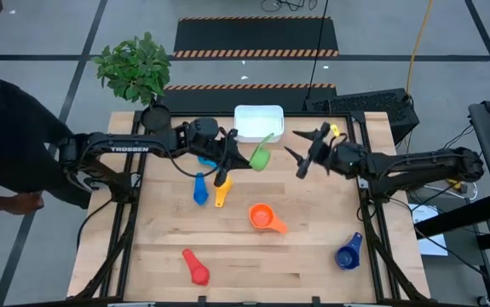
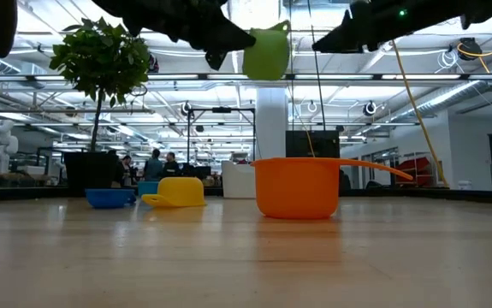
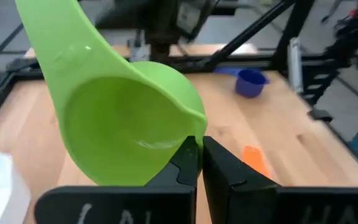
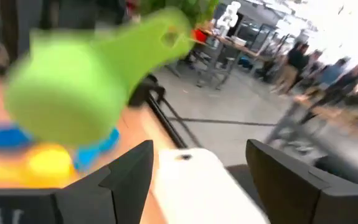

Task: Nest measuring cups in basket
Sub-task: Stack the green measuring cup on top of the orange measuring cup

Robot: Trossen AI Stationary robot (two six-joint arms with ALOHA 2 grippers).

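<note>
The left hand (image 1: 243,159) is pinched tight on the rim of the green measuring cup (image 1: 261,158), aloft at six o'clock of the white basket (image 1: 258,121); light, stiff, likely slick plastic, while the right hand (image 1: 300,157) gapes empty.

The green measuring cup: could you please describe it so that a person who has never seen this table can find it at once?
Start at the white basket at the far edge of the wooden table. Just beside its near side, the left gripper is shut on the rim of the green measuring cup, lifted above the tabletop. It is the only green cup and the only one in the air; the others lie on the table.
</note>
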